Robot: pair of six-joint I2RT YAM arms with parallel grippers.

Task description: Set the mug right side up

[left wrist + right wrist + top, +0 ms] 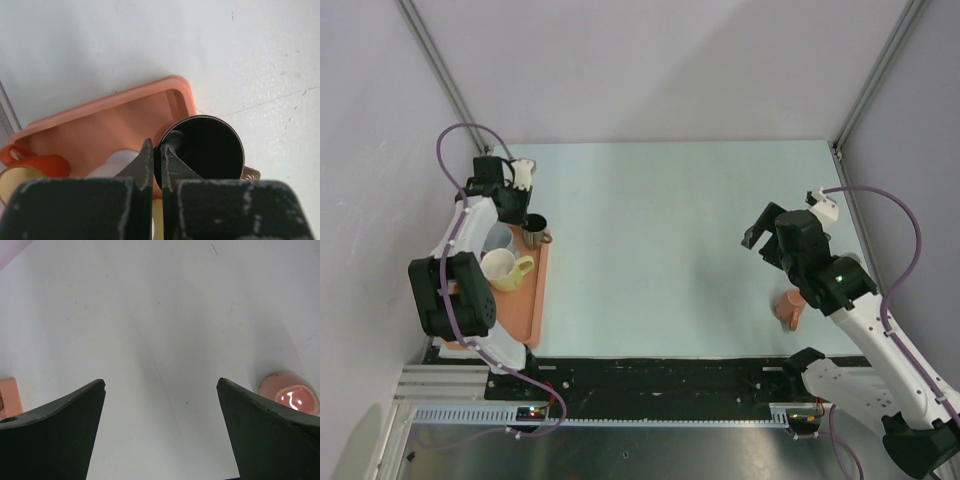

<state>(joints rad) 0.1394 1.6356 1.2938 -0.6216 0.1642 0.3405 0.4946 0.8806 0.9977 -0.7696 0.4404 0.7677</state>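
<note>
Mug (536, 226) stands mouth up, long axis vertical, at the tray's (525, 305) far right corner. A pink cup (788, 305) far right of the tray is in plain view beside the right arm.

Left wrist: left claw (158, 155) pinches the mug's near rim; the mug's base is hidden.

Right wrist: right claw (160, 382) gapes wide, holding nothing.

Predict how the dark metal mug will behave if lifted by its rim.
Pinched by the left gripper at one wall only, the dark metal mug may well swing or tilt. Its glossy surface looks slippery, so it could slide. It seems rigid, unlikely to deform.
</note>
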